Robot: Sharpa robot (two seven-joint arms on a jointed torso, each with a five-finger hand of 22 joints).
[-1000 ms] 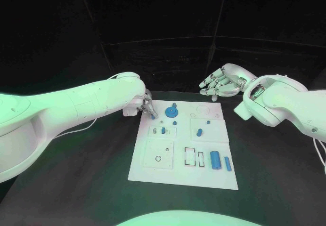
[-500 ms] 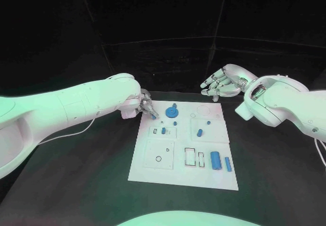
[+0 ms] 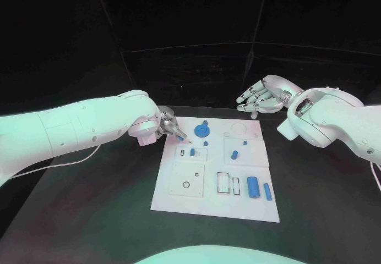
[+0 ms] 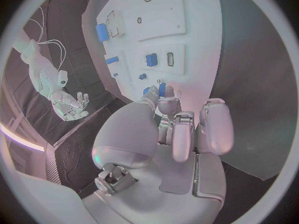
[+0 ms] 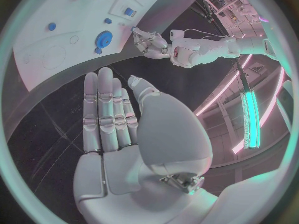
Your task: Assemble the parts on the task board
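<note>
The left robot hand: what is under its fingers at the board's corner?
The left robot hand pinches a small blue part at its fingertips, above the far left corner of the task board. The fingers cover most of the part, so its shape cannot be told.

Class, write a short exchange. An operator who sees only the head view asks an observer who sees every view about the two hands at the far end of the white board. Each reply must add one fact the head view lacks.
Operator: The left hand's fingers are bunched at the board's far left corner. Is anything in them?
Observer: Yes. The left wrist view shows the left hand pinching a small blue part between its fingertips, over the task board.
Operator: And the right hand, raised beyond the board? I cannot see into it.
Observer: The right wrist view shows the right hand with its palm bare and its fingers stretched out side by side, holding nothing.
</note>
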